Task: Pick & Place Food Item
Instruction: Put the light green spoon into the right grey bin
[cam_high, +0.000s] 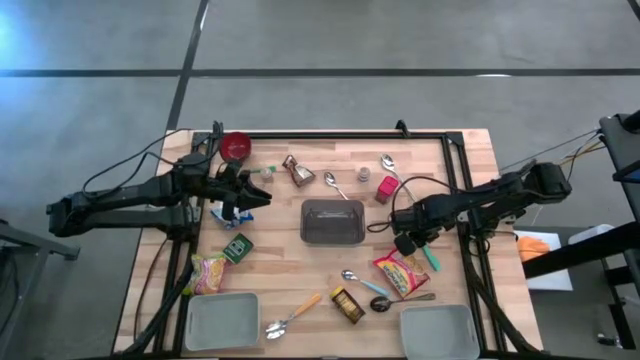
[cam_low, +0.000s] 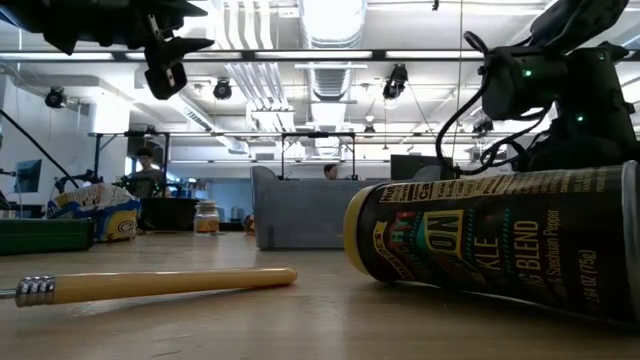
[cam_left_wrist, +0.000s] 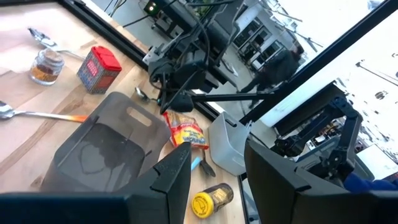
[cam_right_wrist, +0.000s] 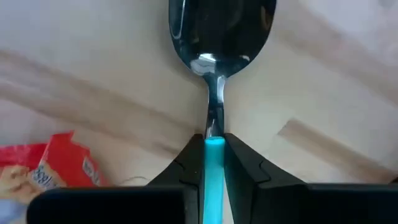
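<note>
Take the grey bin (cam_high: 332, 222) at mid-table as your landmark. Nearest you, the right gripper (cam_right_wrist: 214, 152) has its 2 fingers clamped together on the teal handle of a spoon (cam_right_wrist: 219, 37), low over bare wood just right of the bin. The red noodle packet (cam_high: 401, 271) lies near-right of the bin, touching the dark spoon's handle. Left of the bin, the left gripper (cam_high: 252, 196) hovers with fingers apart, holding nothing, close to the table's left edge.
</note>
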